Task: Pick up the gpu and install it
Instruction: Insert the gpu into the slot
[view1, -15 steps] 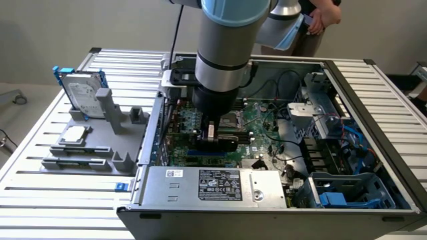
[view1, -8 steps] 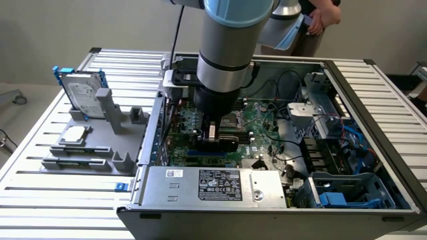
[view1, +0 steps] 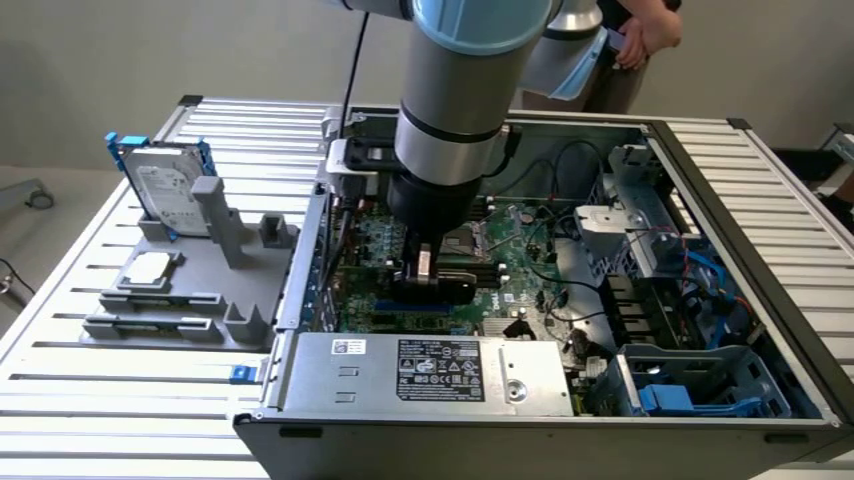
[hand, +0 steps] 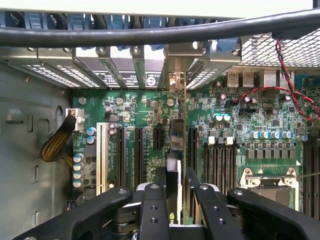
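As the arm reaches down into the open computer case (view1: 534, 450), the gripper (hand: 176, 176) is clamped on the gpu (hand: 176, 139), with its black fingers (hand: 161, 182) pressing the thin card from both sides. The card stands on edge above the motherboard (hand: 240, 125), in line with the black expansion slots (hand: 139, 150). Its silver bracket end points toward the slot covers (hand: 125, 70) on the case's left wall in the exterior view. Whether it is seated I cannot tell. At the near end of the case lies the power supply (view1: 427, 370). On the exterior view's left, well apart from the case, a hard drive (view1: 167, 185) stands in a grey holder (view1: 187, 290).
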